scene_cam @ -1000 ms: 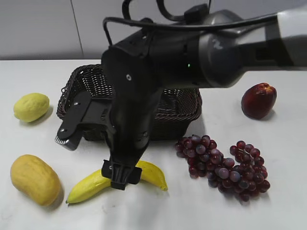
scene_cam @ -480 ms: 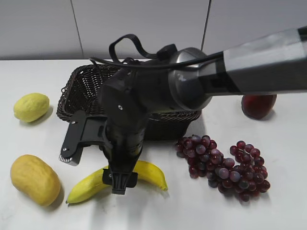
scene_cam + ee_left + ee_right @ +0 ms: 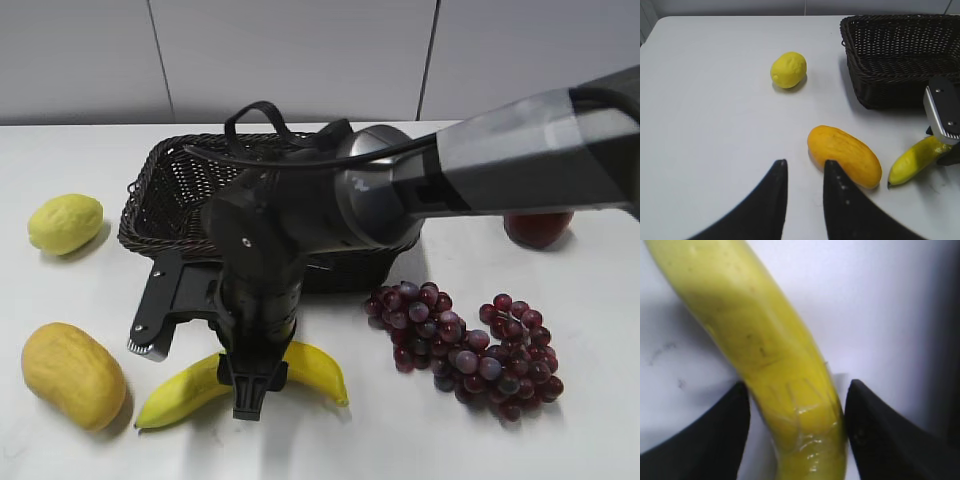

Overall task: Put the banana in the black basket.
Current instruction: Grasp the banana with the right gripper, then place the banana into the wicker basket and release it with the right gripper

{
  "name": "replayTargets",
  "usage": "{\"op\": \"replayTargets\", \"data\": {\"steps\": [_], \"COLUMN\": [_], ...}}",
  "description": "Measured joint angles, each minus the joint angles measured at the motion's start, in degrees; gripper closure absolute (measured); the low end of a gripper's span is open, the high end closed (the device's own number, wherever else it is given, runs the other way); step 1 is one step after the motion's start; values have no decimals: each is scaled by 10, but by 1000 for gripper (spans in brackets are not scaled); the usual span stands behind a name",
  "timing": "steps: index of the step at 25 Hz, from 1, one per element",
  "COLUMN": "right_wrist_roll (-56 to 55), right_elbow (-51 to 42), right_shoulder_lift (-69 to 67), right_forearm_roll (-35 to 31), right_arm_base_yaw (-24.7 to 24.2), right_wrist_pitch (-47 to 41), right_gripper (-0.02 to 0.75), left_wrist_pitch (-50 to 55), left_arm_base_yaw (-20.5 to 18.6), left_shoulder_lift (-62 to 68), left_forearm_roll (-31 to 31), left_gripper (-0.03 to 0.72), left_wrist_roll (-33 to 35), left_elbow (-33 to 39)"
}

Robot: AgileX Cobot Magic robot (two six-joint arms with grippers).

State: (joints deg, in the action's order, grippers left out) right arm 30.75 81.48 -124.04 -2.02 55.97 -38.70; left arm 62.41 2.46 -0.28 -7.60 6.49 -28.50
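The right tool [image 3: 250, 385] straddles the banana [image 3: 775, 365] on the table [image 3: 420, 440] before the basket [image 3: 185, 175], fingers not yet clamped. Its glossy curve could roll or slip aside during closing.

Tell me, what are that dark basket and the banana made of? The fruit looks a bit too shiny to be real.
The black basket looks like woven wicker or rattan, matte dark brown-black: open weave in its walls, a braided rim. The banana between the right gripper's fingers looks like glossy plastic or wax: smooth, evenly yellow, with bright highlights and fine surface scratches. A real peel can't be ruled out.
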Motion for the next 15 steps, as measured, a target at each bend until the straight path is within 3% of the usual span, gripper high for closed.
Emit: {"op": "replayTargets", "data": {"steps": [4,10,15], "right_wrist_roll": [0,0,6], "right_elbow": [0,0,0], "right_shoulder_lift": [0,0,15], "right_forearm_roll": [-1,-4,-5], "right_arm_base_yaw": [0,0,0], "right_wrist_pitch": [1,-6,-74], "right_gripper": [383,387,387], "left_wrist_pitch": [0,0,0], "left_arm_base_yaw": [0,0,0], "left_shoulder_lift": [0,0,0], "left_forearm_roll": [0,0,0], "left_gripper": [446,446,446], "left_wrist_roll": [0,0,0], "left_elbow": [0,0,0]}}
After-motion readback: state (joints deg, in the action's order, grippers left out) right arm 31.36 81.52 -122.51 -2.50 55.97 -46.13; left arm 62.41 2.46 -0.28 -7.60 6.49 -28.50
